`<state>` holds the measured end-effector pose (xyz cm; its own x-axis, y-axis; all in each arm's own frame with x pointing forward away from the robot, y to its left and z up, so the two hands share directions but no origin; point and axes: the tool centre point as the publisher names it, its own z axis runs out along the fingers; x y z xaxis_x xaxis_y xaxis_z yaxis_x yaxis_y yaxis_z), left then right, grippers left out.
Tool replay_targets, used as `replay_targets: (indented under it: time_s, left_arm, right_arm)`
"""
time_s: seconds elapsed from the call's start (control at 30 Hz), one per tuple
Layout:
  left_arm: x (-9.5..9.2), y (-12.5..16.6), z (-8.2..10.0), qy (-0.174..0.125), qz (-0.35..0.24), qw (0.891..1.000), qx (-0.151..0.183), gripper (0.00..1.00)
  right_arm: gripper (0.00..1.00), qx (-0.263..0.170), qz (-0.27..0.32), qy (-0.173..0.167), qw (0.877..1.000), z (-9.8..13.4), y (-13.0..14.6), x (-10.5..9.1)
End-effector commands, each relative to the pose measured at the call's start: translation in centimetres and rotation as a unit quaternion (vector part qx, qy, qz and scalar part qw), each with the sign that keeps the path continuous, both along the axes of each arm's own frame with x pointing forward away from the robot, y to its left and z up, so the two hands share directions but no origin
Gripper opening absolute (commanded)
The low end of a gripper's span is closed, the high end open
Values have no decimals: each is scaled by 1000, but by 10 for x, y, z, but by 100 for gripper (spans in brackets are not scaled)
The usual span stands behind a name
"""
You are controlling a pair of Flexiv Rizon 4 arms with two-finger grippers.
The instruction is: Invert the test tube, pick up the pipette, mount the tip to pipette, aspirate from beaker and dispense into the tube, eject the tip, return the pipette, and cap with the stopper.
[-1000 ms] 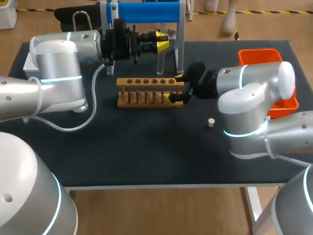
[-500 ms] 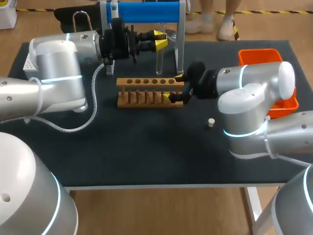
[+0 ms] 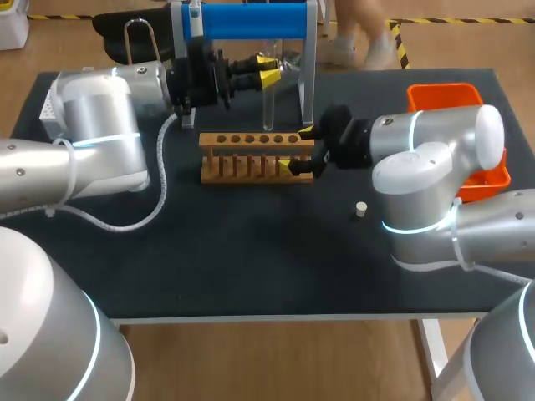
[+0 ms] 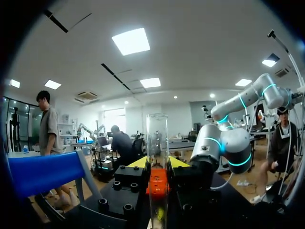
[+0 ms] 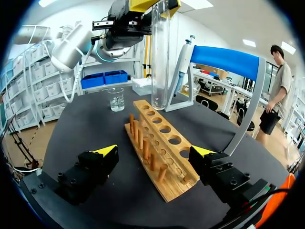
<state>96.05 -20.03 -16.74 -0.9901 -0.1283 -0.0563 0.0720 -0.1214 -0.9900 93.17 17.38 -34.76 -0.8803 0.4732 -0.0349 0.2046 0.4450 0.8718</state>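
A clear test tube [image 3: 268,104] hangs upright, rounded end down, just behind the wooden rack [image 3: 251,140], and my left gripper [image 3: 266,73] is shut on its upper part. In the left wrist view the tube [image 4: 157,133] stands between the yellow tips of the left gripper [image 4: 157,164]. My right gripper [image 3: 301,150] is open around the rack's right end; its own view shows the rack [image 5: 164,129] between the spread fingers of the right gripper [image 5: 153,153], with the tube [image 5: 160,57] above the far holes. The pipette [image 3: 194,17] hangs on the blue stand [image 3: 251,18]. A small stopper [image 3: 361,209] lies on the mat.
An orange bin [image 3: 443,90] sits at the back right behind my right arm. A glass beaker [image 5: 116,99] stands beyond the rack's far end. A white tip box [image 3: 50,107] is at the far left edge. The pipette [image 5: 183,57] and stand [image 5: 224,57] rise beside the rack.
My left gripper has shifted a little to the left and down with the tube in it. The right arm has not moved.
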Motion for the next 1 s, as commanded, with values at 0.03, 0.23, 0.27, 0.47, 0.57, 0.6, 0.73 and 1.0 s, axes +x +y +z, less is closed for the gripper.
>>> replay_targets:
  time_s: [0.03,0.23,0.27,0.47,0.57,0.6,0.73,1.0]
  left_arm:
    - [8,-2,-6,2,-2,1000,-5,0]
    - [13,-2,-14,9,-2,1000,-11,0]
    - [13,-1,-15,11,-2,1000,-10,0]
    - [16,2,-23,18,-1,1000,-11,0]
    - [18,4,-25,19,-1,1000,-10,0]
    - [18,5,-26,20,-2,1000,-10,0]
    - [20,7,-28,17,-4,1000,-9,0]
    - [24,9,-34,17,-4,1000,-8,0]
  right_arm:
    - [100,0,-1,0,1000,0,0,0]
    - [100,0,-1,0,1000,0,0,0]
    - [100,0,-1,0,1000,0,0,0]
    - [100,0,-1,0,1000,0,0,0]
    - [100,0,-1,0,1000,0,0,0]
    - [100,0,-1,0,1000,0,0,0]
    - [100,0,-1,0,1000,0,0,0]
    - [100,0,-1,0,1000,0,0,0]
